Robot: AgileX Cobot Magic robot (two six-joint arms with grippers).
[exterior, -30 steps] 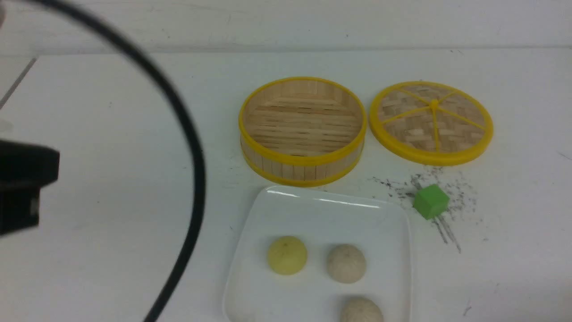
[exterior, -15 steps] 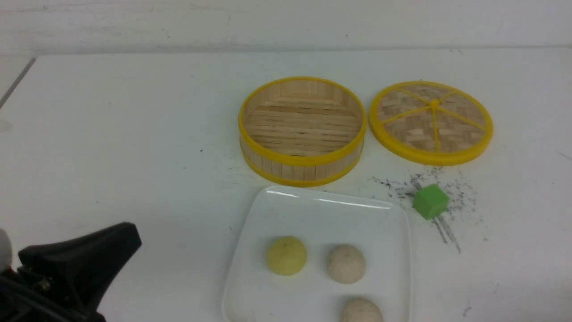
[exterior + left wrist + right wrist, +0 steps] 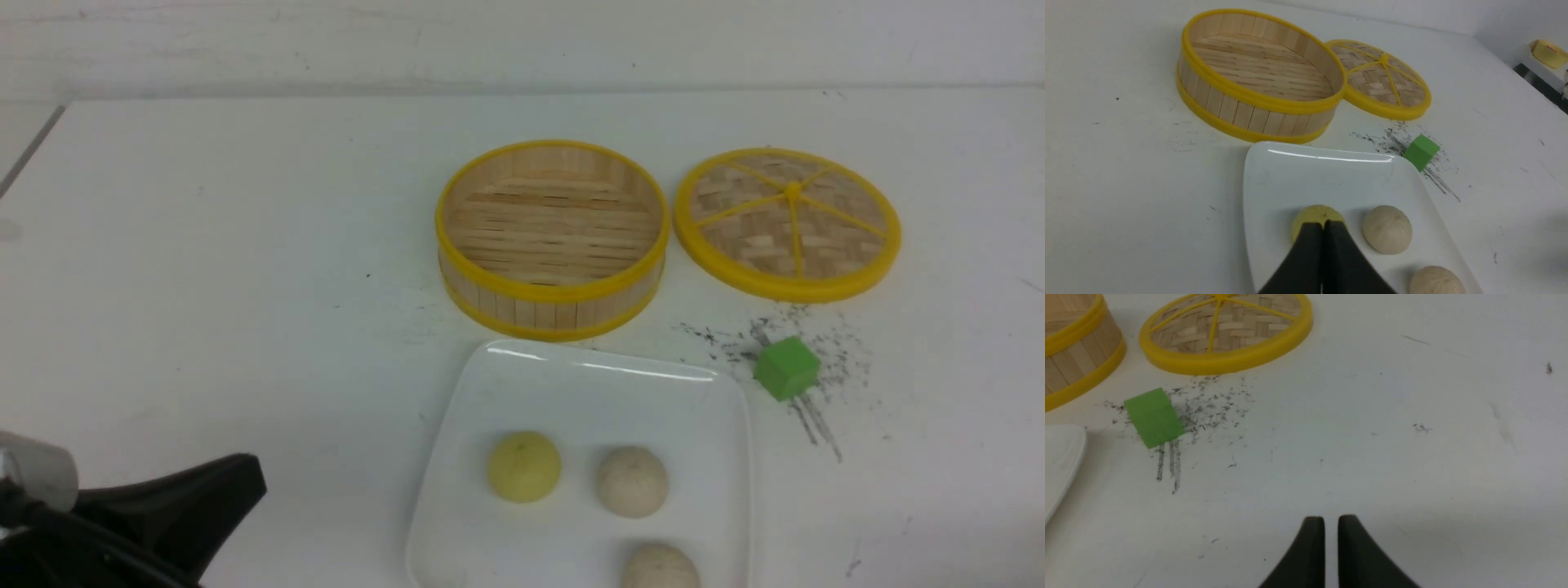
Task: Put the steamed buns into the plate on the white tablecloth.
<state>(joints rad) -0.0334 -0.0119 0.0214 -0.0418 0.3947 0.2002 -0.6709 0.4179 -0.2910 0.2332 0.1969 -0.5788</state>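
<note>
Three steamed buns lie in the white square plate [image 3: 588, 367] on the white tablecloth [image 3: 204, 286]: a pale yellow one [image 3: 523, 466] and two speckled off-white ones [image 3: 632, 481] [image 3: 660, 567]. My left gripper [image 3: 253, 478] sits low at the near left, apart from the plate, shut and holding nothing. In the left wrist view its tips [image 3: 1323, 223] partly cover the yellow bun [image 3: 1318, 212]. The right gripper [image 3: 1331, 518] hovers over bare cloth to the right of the plate, its fingers a narrow slit apart with nothing between them. It does not show in the front view.
A bamboo steamer [image 3: 553, 237] with a yellow rim stands empty behind the plate, and its woven lid [image 3: 788, 222] lies flat to the right of it. A green cube [image 3: 786, 368] rests among black scuff marks by the plate's far right corner.
The left arm and its black cable have left the upper left of the front view. The gripper now sits lower, in the near left corner. The buns and plate have not moved.
</note>
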